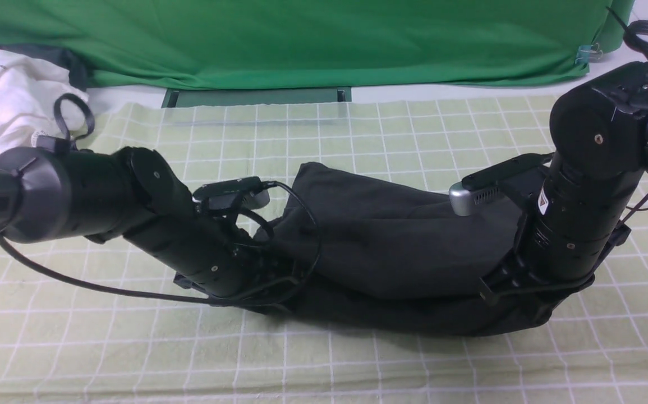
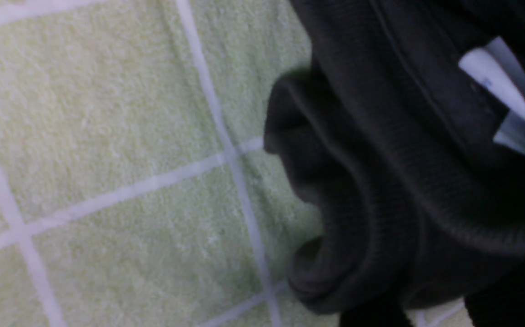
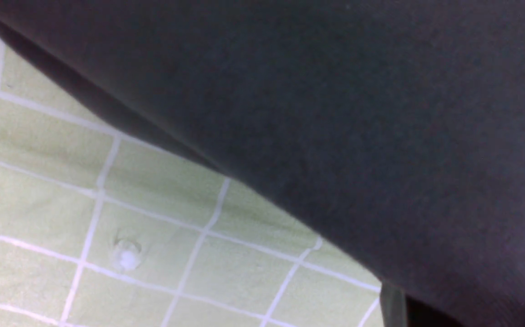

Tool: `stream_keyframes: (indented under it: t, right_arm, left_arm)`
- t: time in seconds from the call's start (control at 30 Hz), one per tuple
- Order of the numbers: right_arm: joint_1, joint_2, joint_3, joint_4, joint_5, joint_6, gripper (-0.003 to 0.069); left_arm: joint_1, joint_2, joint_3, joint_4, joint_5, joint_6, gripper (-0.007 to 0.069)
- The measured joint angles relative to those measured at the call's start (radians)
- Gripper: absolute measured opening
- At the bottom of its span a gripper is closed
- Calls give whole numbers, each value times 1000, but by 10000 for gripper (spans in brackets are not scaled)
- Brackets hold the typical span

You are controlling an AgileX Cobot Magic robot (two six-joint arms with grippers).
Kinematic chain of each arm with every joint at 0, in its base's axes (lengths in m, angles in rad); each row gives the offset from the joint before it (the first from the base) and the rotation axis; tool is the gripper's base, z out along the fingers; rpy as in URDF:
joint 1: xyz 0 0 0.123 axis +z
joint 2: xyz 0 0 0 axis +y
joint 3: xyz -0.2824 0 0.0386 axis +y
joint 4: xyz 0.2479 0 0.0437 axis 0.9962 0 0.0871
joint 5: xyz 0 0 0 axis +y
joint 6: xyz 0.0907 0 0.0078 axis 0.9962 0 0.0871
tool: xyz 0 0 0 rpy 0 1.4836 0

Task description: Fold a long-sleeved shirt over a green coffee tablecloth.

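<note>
Lying bunched: one shirt (image 1: 391, 241); one tablecloth (image 1: 133, 348) beneath.

The near strip and far rows of the green coffee tablecloth (image 1: 357, 365) are lying bare, leaving open passage there. The bunched long-sleeved shirt (image 1: 391, 247) is blocking the middle between the left arm (image 1: 150, 224) and right arm (image 1: 582, 224), and a white garment (image 1: 4, 101) is crowding the far-left corner.

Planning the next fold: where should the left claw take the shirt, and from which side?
Take the ribbed collar roll by the white label, at the shirt's left end. It bunches into a thick raised lip over bare tablecloth, so a low approach from the left should probably suit.
</note>
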Motion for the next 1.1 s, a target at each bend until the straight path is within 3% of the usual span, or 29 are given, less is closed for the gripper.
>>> stream_keyframes:
  t: [0.07,0.17,0.47,0.73,0.83,1.1]
  right_arm:
    - [0,0,0,0,1,0,29]
    - [0,0,0,0,6,-1,29]
    - [0,0,0,-61,58,-3,31]
    - [0,8,0,-61,60,-3,52]
    - [0,10,0,-61,64,-4,112]
    - [0,4,0,-61,112,-3,362]
  left_arm:
    - [-1,5,0,-1,-4,3,104]
    - [-1,2,0,-2,5,3,55]
    - [-91,-141,99,5,114,-79,46]
    - [-139,-209,154,43,90,-142,46]
    - [-139,-209,156,60,78,-149,46]
    - [-139,-220,153,188,76,-298,78]
